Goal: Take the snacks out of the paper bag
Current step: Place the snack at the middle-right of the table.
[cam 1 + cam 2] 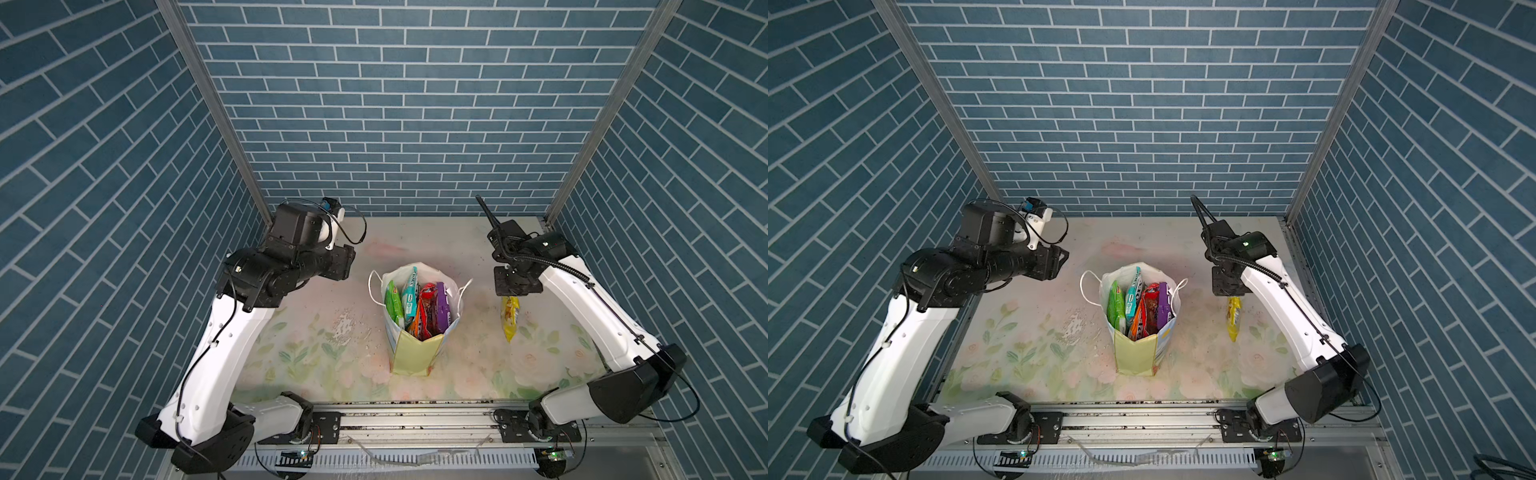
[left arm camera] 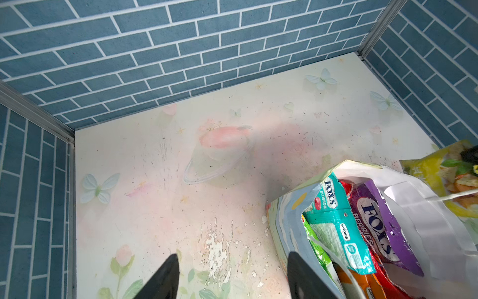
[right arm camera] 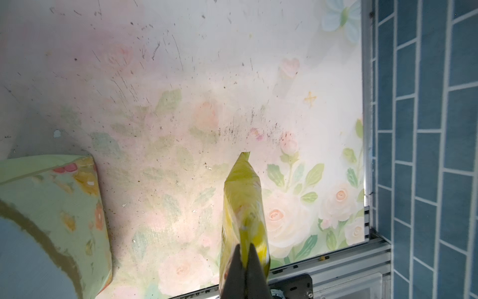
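The tall paper gift bag (image 1: 415, 345), with pale yellow-green narrow sides and white cord handles, stands upright in the middle of the floral printed table top (image 1: 299, 345), and its mouth is wide open upward. Inside it the snacks stand on their edges, close side by side: a glossy green chips packet (image 1: 392, 303), a teal Fox's candy packet (image 1: 409, 291), a large red cookie bag (image 1: 426, 305), a purple Fox's candy packet (image 1: 442, 307) and, lower down, an orange packet (image 1: 415, 324). Standing this way, their top edges point upward, so I judge that a pinch from above is the natural way to take each one.

The right gripper (image 3: 244, 259) is clenched on the top edge of a glossy yellow snack packet (image 1: 510, 318), which is out of the bag and well to its right. Because it is held only at the top seam, the packet hangs straight down with its lowest corner near the table top. Whether it touches I cannot tell. Probably it is to be laid down here, away from the bag.

The left gripper (image 2: 232, 256) has its jaws apart and holds nothing. It hovers at the bag's left, apart from it in both top views, perhaps ready to take the next packet or to steady the light paper walls.
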Robot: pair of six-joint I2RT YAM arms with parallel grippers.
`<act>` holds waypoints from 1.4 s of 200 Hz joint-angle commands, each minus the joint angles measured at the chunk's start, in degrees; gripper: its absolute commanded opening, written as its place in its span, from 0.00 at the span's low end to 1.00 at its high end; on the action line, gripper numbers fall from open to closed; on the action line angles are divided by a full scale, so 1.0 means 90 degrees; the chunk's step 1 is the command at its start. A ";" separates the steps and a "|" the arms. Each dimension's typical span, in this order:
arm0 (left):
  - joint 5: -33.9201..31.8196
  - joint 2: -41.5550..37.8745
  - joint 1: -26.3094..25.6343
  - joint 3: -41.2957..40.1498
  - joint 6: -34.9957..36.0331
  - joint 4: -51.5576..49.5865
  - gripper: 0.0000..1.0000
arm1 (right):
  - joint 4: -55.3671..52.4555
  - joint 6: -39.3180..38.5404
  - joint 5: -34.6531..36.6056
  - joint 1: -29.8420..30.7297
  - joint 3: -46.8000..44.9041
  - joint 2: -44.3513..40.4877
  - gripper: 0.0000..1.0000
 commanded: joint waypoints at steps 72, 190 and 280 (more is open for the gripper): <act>0.0687 0.0316 0.0030 0.0218 0.0022 -0.0357 0.66 | 0.2177 -0.0122 -0.1659 -0.0589 -0.0689 0.0627 0.00; 0.0716 0.0963 0.0020 0.1062 0.0179 -0.0922 0.65 | 0.2754 -0.0170 -0.2151 -0.1657 -0.2744 -0.0209 0.00; 0.0716 0.1321 -0.0121 0.1904 0.0259 -0.1470 0.62 | 0.2406 -0.0428 -0.2018 -0.1892 -0.2580 -0.0349 0.21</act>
